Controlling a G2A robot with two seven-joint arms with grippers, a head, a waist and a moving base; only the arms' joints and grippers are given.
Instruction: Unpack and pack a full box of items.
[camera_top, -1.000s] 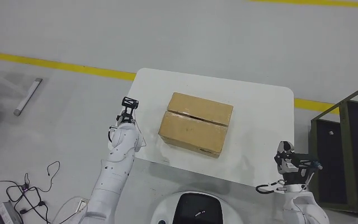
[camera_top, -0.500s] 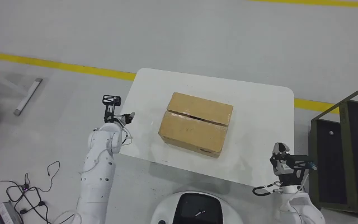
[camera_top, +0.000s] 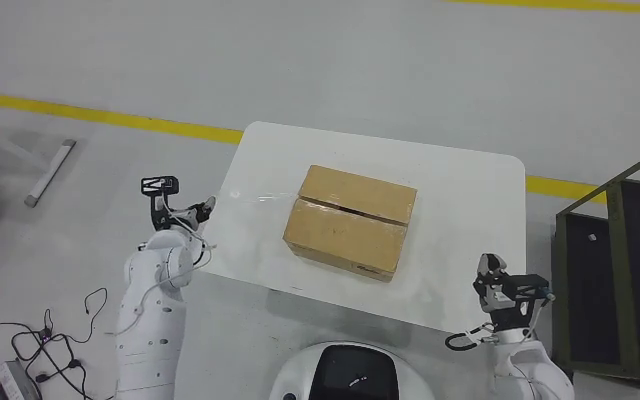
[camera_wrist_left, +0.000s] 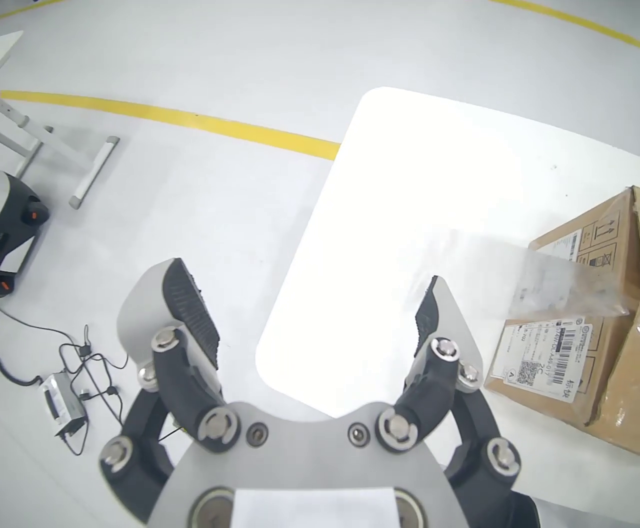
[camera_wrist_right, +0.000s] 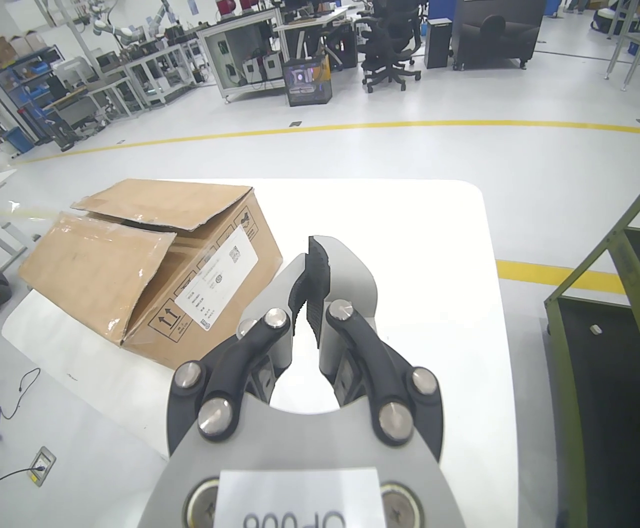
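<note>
A brown cardboard box (camera_top: 350, 222) sits near the middle of a white table with rounded corners (camera_top: 460, 180). On the floor beyond the box runs a yellow painted line (camera_top: 110, 118). Well off the box's left end lie a grey metal bar (camera_top: 50, 172) and a tangle of black cables (camera_top: 55, 335). Well off its right end stands a dark bin with a green frame (camera_top: 598, 290).

A strip of clear tape (camera_wrist_left: 525, 287) stretches from the box's left end out past the table's edge to the left gripper (camera_wrist_left: 305, 280). This gripper hangs over the floor to the left of the box, fingers spread wide, with the tape clinging to the one nearer the box.

The right gripper (camera_wrist_right: 312, 250) hovers over the table's corner to the right of the box and nearer the robot. Its ribbed pads are pressed together on nothing, and bare table top lies between it and the box.

The box's long axis runs left to right, slightly skewed. Its flap seam follows that axis, one flap lifted a little, and both short ends carry white labels
</note>
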